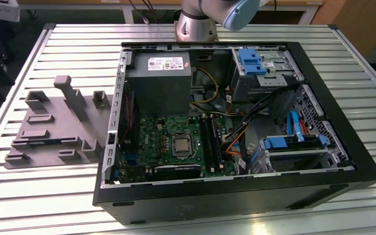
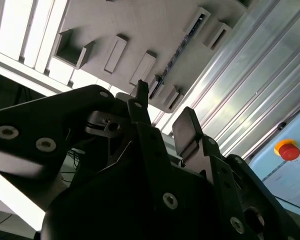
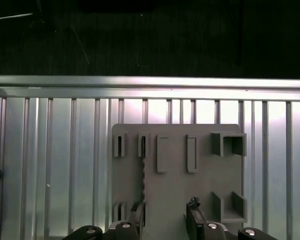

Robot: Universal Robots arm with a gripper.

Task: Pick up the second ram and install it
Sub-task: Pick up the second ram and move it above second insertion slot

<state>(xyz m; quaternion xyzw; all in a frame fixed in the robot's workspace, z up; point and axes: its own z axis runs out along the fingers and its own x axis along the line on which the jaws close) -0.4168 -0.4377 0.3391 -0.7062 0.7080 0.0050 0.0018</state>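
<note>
The second ram (image 3: 143, 172) stands on its long edge in a slot of the grey holder (image 3: 205, 175). It is a thin blue-green strip (image 1: 44, 142) at the exterior view's left, and a dark line with blue specks (image 2: 182, 47) in the second wrist view. My gripper (image 3: 165, 214) hovers above the holder, open, with nothing between its fingers. In the first wrist view one fingertip (image 3: 138, 209) lines up with the ram's near end, and the other (image 3: 192, 207) is off to the side over bare holder. Both black fingers show in the second wrist view, where the gripper (image 2: 165, 106) is well short of the ram.
An open computer case (image 1: 344, 171) lies on the slatted aluminium table (image 1: 64, 196), beside the holder (image 1: 57, 122). Inside are the green motherboard (image 1: 155, 142) with long black slots (image 1: 211, 142), a power supply (image 1: 158, 81), cables and blue drive brackets (image 1: 286, 143). The arm's base (image 1: 196, 22) stands behind the case.
</note>
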